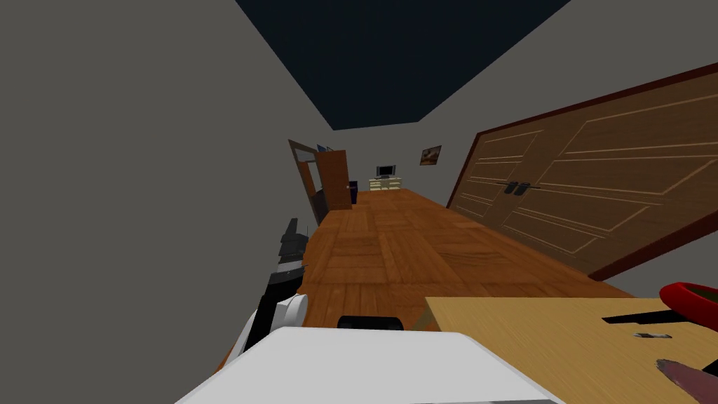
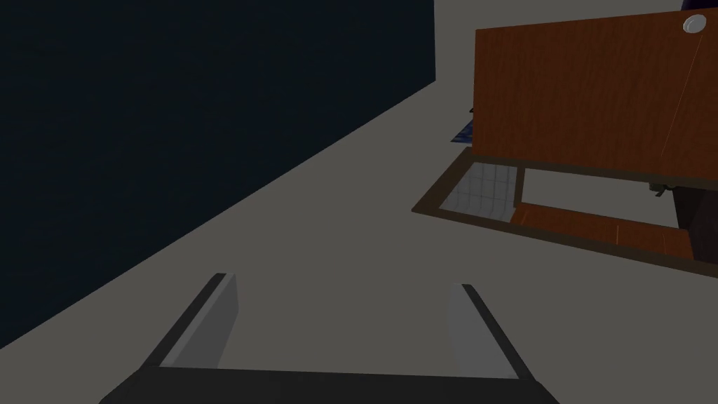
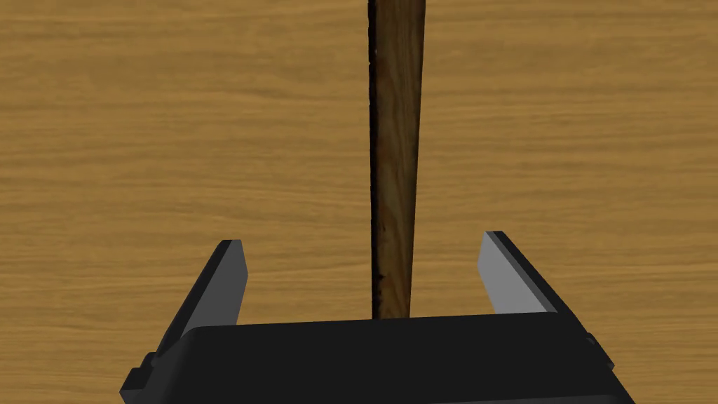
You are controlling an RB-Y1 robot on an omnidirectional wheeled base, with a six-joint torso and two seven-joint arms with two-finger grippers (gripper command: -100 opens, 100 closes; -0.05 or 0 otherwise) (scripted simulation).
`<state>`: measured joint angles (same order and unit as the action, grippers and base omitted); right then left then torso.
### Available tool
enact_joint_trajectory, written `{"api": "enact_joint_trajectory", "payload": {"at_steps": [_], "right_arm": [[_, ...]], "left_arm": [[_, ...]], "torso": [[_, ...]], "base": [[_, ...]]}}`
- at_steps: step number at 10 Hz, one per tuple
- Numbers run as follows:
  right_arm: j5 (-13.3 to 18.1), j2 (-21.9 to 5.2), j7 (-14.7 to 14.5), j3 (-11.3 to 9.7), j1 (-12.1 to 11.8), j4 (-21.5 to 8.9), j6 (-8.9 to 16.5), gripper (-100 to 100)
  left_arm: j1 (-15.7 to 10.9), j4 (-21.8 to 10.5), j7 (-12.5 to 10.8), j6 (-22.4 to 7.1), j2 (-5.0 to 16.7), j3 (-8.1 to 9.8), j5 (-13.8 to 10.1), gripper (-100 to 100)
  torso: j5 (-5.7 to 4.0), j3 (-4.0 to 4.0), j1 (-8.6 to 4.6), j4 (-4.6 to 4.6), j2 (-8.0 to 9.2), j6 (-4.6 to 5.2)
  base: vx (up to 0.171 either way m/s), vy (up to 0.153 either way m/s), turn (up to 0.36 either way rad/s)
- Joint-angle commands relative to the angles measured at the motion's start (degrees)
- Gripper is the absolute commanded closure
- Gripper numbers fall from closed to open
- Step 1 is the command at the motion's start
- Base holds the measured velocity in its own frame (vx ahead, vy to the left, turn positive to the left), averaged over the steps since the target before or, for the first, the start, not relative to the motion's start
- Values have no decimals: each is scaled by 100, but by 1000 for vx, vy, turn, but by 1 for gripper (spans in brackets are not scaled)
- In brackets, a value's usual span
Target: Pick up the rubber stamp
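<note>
A light wooden table (image 1: 533, 337) fills the lower right of the head view. Near its right end lie a small grey item (image 1: 652, 335) and a brownish-pink rounded object (image 1: 691, 382); I cannot tell which of them is the rubber stamp. My right gripper (image 3: 364, 273) stands open over a light wooden surface (image 3: 175, 140), with a narrow dark brown wooden strip (image 3: 394, 154) running between its fingers and touching neither. My left gripper (image 2: 343, 322) is open and holds nothing. The left arm (image 1: 289, 252) is raised beside the grey wall.
A red curved object (image 1: 691, 298) sits at the table's far right. Large brown double doors (image 1: 596, 189) line the right wall. A brown wooden floor (image 1: 393, 238) runs down the corridor to an open door (image 1: 333, 179) and a pale cabinet (image 1: 385, 184).
</note>
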<state>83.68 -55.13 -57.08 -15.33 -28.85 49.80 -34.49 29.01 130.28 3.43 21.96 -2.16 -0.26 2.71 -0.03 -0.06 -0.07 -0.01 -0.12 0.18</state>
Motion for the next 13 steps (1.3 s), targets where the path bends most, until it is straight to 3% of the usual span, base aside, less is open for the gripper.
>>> {"api": "enact_joint_trajectory", "payload": {"at_steps": [1,2,4,5,6,10,11,12,13], "right_arm": [[0,0,0,0,0,0,0,0],[36,195,-7,-90,40,-94,177,-100],[72,391,-18,-180,80,-192,352,-100],[37,332,-54,-131,85,-204,263,-100],[36,344,-70,-135,89,-216,280,100],[40,341,-74,-139,87,-215,274,100],[41,341,-74,-139,87,-215,274,0],[28,156,-5,-72,31,-75,142,100],[28,156,-5,-72,31,-75,142,100]], "left_arm": [[0,0,0,0,0,0,0,0],[0,0,0,0,0,0,0,0],[0,0,0,0,0,0,0,0],[0,0,0,0,0,0,0,0],[0,0,0,0,0,0,0,0],[0,0,0,0,0,0,0,0],[0,0,0,0,0,0,0,0],[0,0,0,0,0,0,0,0],[0,0,0,0,-1,0,0,0]], "torso": [[0,0,0,0,0,0],[1,-1,5,0,-2,-1],[-4,-1,-16,-1,-3,-1],[-4,-2,-17,-1,-3,-1],[-1,-2,-6,-1,-4,0],[1,0,6,2,-3,2],[2,0,6,2,-2,2],[2,0,6,2,-2,2],[6,1,21,2,0,6]], "base": [[0,0,0],[-6,-44,76],[0,-63,54],[0,-27,12],[0,-5,-1],[0,0,3],[0,0,0],[-2,48,-87],[3,54,-50]]}}
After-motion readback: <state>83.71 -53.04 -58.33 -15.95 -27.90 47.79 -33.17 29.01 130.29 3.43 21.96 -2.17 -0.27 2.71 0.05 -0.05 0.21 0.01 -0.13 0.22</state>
